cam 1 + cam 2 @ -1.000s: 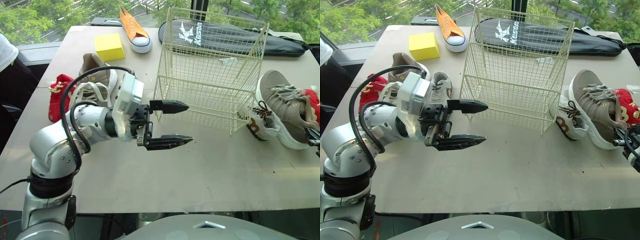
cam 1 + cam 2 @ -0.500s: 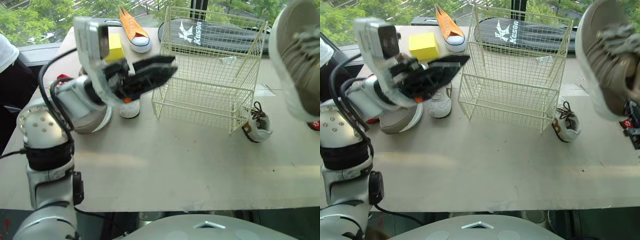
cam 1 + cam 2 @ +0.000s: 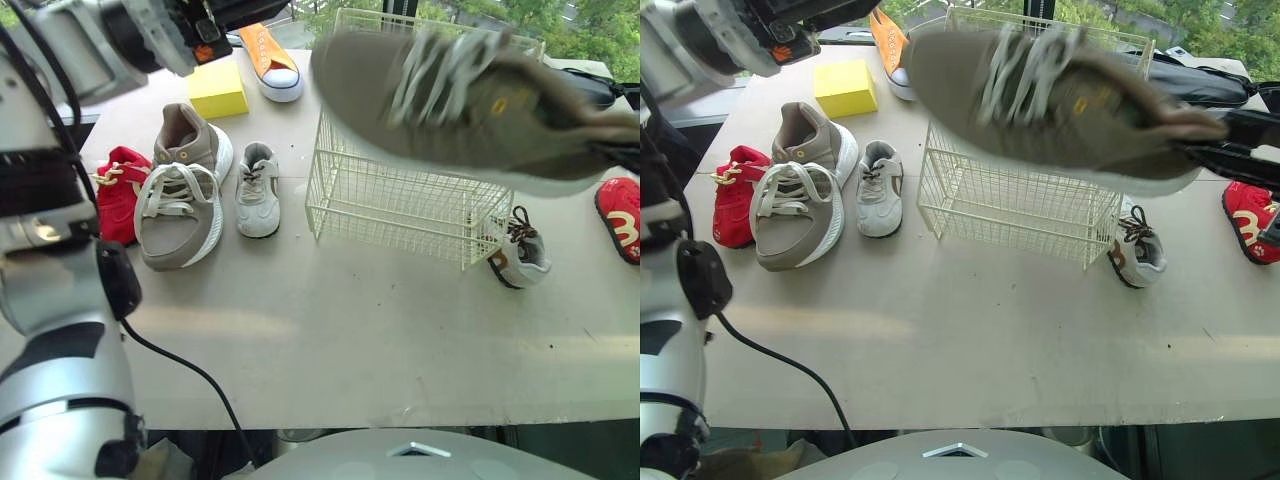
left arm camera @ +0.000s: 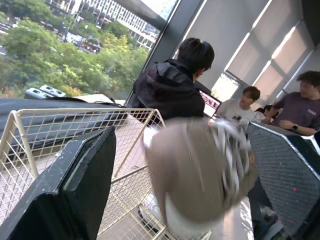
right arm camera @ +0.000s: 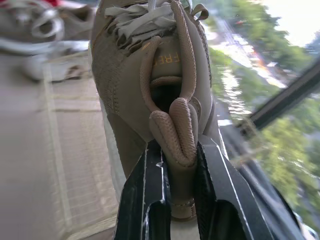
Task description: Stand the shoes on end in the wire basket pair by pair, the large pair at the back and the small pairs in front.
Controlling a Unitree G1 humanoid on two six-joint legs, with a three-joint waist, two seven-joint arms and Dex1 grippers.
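Lettering "FRE" marks tan shoe [image 5: 131, 85] in right end effector [image 5: 179, 146].

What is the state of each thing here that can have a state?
wire basket: upright on the table, looks empty.
held tan shoe: in the air by the basket's top, roughly level.
right jaws: shut on that shoe's heel.
left jaws: open, holding nothing.
second tan shoe: on its sole.
small grey shoe: on its sole, left of the basket.
brown-laced small shoe: by the basket's right corner.
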